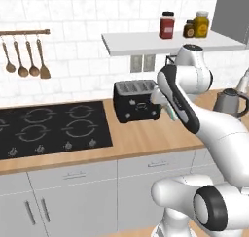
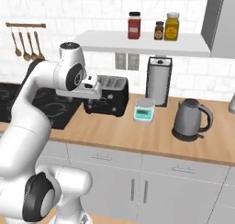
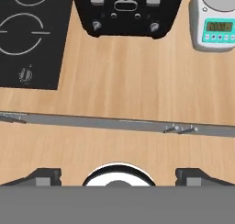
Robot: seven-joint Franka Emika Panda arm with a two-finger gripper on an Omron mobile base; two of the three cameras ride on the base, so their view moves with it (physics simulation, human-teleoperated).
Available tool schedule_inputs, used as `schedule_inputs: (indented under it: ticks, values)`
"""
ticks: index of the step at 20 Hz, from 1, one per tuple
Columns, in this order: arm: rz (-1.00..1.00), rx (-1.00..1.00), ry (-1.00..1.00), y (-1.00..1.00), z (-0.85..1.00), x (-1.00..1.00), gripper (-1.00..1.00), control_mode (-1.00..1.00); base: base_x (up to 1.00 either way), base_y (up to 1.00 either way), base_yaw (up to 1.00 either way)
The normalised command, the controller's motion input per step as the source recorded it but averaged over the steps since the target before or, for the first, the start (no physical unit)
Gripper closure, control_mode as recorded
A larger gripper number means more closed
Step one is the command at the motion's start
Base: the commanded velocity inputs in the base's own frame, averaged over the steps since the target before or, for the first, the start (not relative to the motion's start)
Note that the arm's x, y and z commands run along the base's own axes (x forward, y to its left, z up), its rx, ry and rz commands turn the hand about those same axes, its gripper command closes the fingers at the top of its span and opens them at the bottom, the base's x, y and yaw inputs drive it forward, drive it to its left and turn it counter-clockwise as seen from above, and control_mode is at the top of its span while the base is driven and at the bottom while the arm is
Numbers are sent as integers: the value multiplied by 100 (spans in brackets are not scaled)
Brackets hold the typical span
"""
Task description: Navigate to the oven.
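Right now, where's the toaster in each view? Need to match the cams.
Left base view: toaster at centre, on the wooden counter just right of the cooktop.
Right base view: left of centre, partly behind the arm, left of the kitchen scale.
Hand view: top centre, front face with two knobs.
Shared landmark: the cooktop beside it.

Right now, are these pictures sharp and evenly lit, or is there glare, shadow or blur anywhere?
Left base view: flat, even light, slightly soft, with faint shadow under the shelf. Right base view: equally soft, only a dull sheen on the kettle. Hand view: the toaster and scale look crisp, no glare.
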Motion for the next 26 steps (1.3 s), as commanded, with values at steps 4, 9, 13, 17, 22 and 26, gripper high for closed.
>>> schedule_inputs:
  ticks: [4,9,13,17,22,26]
  values:
    - [0,0,0,0,0,0,-100,100,-15,100,6]
    - [0,0,0,0,0,0,-100,100,-14,100,9]
    - [0,0,0,0,0,0,-100,100,-23,100,9]
    - [0,0,0,0,0,0,-100,100,-23,100,9]
    - [0,0,0,0,0,0,-100,100,-20,100,10]
    - [0,0,0,0,0,0,-100,100,-14,100,8]
